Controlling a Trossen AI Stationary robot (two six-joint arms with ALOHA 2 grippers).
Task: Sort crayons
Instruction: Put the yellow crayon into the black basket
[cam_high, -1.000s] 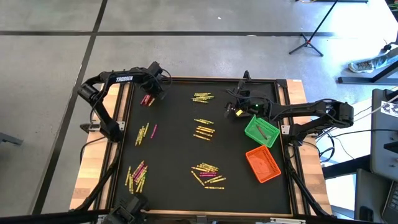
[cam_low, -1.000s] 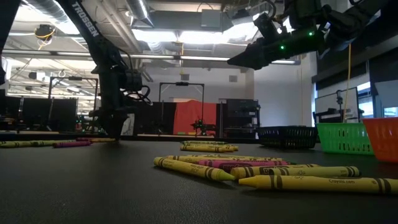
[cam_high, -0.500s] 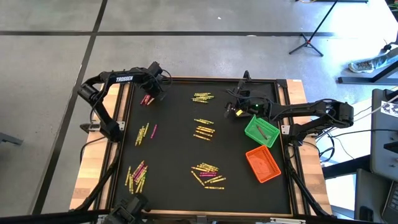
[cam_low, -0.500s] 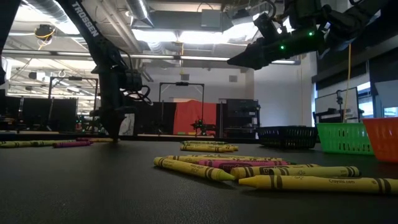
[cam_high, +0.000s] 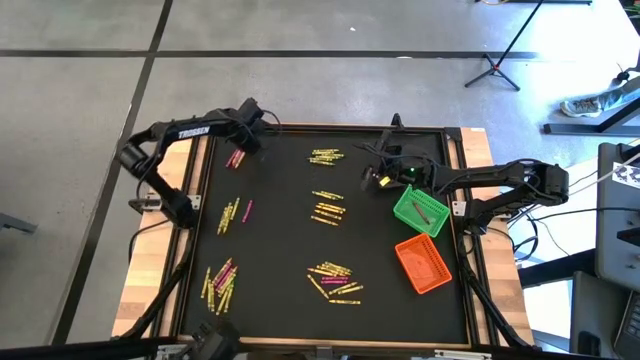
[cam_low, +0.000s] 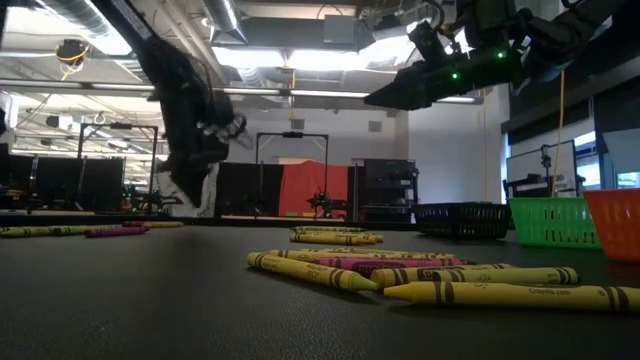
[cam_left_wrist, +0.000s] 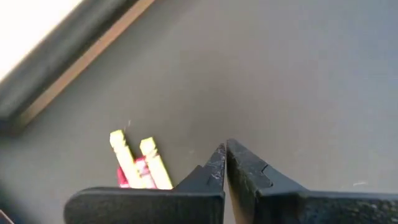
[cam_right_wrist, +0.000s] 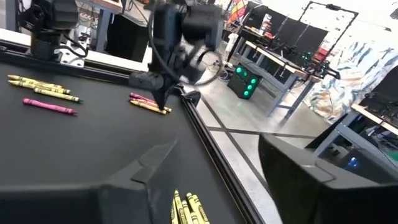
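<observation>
Your left tool (cam_high: 243, 140) is at the far left corner of the black tabletop (cam_high: 280, 230). Its two fingers (cam_left_wrist: 214, 171) are pressed together with nothing between them. Just beside it lie a few crayons (cam_high: 236, 159), some yellow and some pink.

Your right tool (cam_high: 372, 176) hangs above the far right part of the tabletop, near the green bin (cam_high: 421, 210). Its fingers (cam_right_wrist: 155, 158) stand wide apart, and you hold nothing in them.

More crayons lie in small heaps all over the tabletop. One yellow heap (cam_high: 324, 156) is at the far side. One heap (cam_high: 327, 208) is in the middle. One heap (cam_high: 335, 280) is at the near side. A heap (cam_high: 234, 213) lies on the left, and another (cam_high: 220, 282) is by the near left corner. The orange bin (cam_high: 423, 264) sits next to the green one. A black bin (cam_low: 462, 219) stands on the far side too.
</observation>
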